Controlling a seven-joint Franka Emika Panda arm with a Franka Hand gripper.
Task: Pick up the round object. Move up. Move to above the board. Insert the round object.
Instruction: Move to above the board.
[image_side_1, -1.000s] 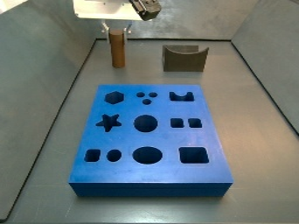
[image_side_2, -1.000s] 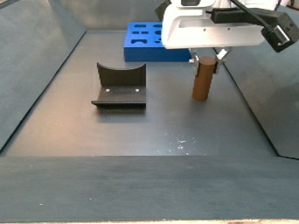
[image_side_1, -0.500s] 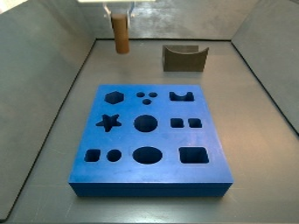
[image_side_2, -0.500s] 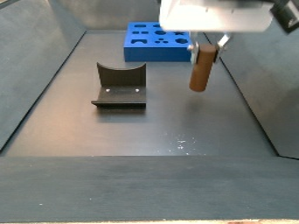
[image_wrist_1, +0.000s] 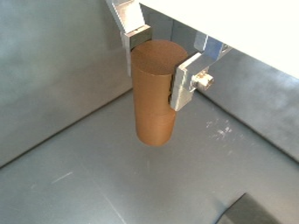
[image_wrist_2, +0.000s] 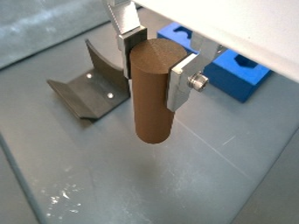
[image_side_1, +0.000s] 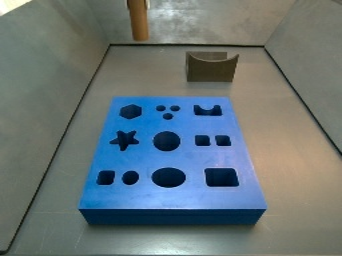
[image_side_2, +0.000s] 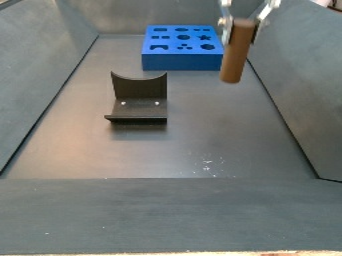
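The round object, a plain brown cylinder peg (image_wrist_1: 152, 101), hangs upright between my gripper's silver fingers in both wrist views (image_wrist_2: 149, 105). My gripper (image_wrist_1: 159, 59) (image_wrist_2: 153, 65) is shut on its upper end. The peg is well above the floor. In a side view only its lower end (image_side_1: 136, 18) shows at the top edge, and the gripper is out of frame there. In a side view the peg (image_side_2: 235, 55) hangs beside the near right corner of the board (image_side_2: 181, 63), with the gripper (image_side_2: 242, 12) cut off by the frame. The blue board (image_side_1: 144, 158) lies flat, its cut-outs unfilled.
The dark fixture (image_side_1: 210, 66) with a curved notch stands on the floor beyond the board, also seen in a side view (image_side_2: 136, 97) and a wrist view (image_wrist_2: 87, 87). Grey sloping walls (image_side_1: 67, 80) enclose the floor.
My gripper has risen straight up with the peg in it. The peg has left the floor, and the gripper has gone out of the top of one side view.
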